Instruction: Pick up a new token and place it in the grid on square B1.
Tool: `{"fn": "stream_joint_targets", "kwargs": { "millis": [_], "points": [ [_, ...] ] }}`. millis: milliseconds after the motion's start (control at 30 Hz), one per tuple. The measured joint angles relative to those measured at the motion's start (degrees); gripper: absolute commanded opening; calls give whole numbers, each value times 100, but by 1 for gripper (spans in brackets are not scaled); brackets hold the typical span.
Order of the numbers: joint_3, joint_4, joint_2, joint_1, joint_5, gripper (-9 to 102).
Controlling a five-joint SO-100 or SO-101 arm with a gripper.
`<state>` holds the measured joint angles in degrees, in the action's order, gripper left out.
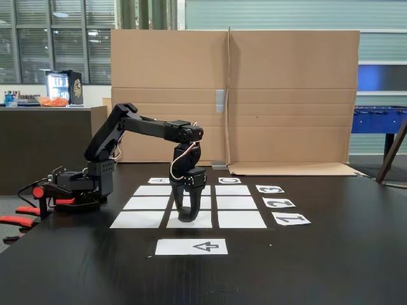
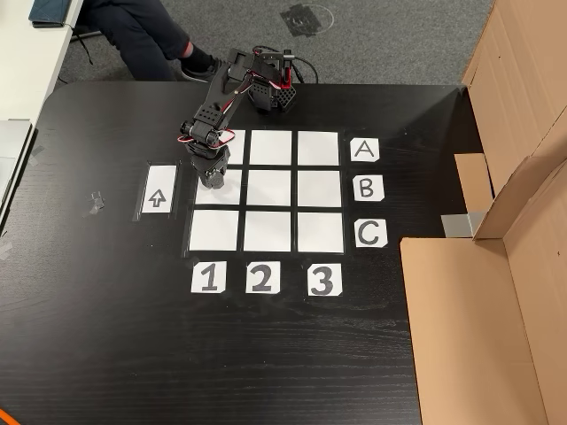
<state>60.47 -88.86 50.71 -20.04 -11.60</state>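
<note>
Arm (image 1: pixel 137 124): mine — base at the left of the fixed view, reaching right and bending down over the grid; in the other view it comes down from the top centre of the frame.

Gripper (image 1: pixel 186 215): pointing straight down in the fixed view, tips at or just above the paper; in the other view (image 2: pixel 213 180) it sits left of centre, upper half of the frame.

Fingers: both hang close together with a narrow gap between them — whether they clamp anything I cannot tell.

Token: a dark shape at my fingertips in the fixed view could be it, but black on black I cannot tell it apart from the gripper.

Grid (image 2: pixel 273 189): nine white sheets, three by three, on the black table (image 2: pixel 106 336); letters A, B, C run down its right side in the other view, numbers 1, 2, 3 along its lower edge.

B1 (image 2: pixel 218 191): middle sheet of the left column in the other view, my gripper over it; in the fixed view it is the near middle sheet (image 1: pixel 198 221).

Arrow sheet (image 2: pixel 159 190): left of the grid in the other view, lying apart from it.

Cardboard (image 1: pixel 254 95): stands behind the table in the fixed view.
</note>
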Motion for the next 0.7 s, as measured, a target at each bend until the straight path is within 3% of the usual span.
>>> {"fn": "stream_joint_targets", "kwargs": {
  "millis": [700],
  "points": [
    [0, 9, -9, 0, 0, 22]
  ]
}}
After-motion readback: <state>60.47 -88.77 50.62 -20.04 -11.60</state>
